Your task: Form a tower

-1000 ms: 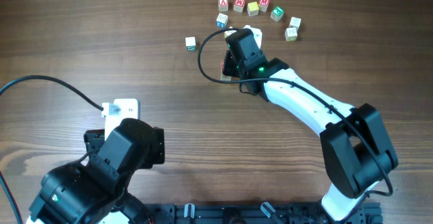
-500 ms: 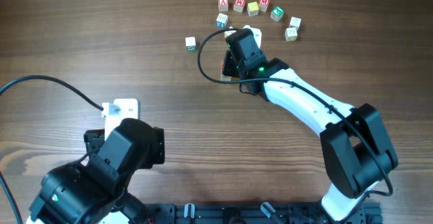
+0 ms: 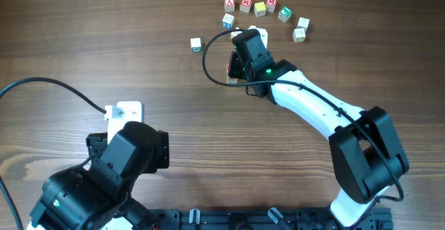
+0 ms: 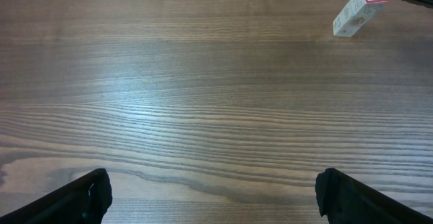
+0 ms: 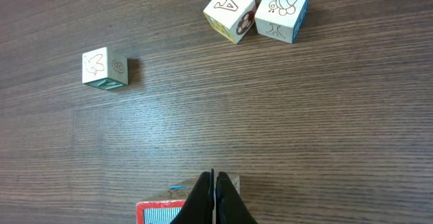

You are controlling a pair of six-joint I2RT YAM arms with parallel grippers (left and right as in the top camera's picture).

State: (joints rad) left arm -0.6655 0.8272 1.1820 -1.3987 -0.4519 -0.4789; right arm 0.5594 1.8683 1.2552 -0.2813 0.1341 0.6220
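Observation:
The tower (image 4: 357,13) is a short stack of pale wooden letter cubes with a red-framed top face, far right in the left wrist view. In the right wrist view its top (image 5: 161,212) shows at the bottom edge, with a blue mark on the cube below. My right gripper (image 5: 212,176) is shut, empty, directly over the tower's right part; whether it touches the stack I cannot tell. From overhead the right arm's wrist (image 3: 250,51) hides most of the tower (image 3: 230,69). My left gripper (image 4: 213,195) is open over bare table, well short of the tower.
Several loose letter cubes lie beyond the tower: a row (image 3: 259,7) at the back, two at the right (image 3: 301,29), a single one (image 3: 196,44) to the left. The right wrist view shows that single cube (image 5: 105,69) and a pair (image 5: 257,11). A black cable (image 3: 208,63) loops nearby.

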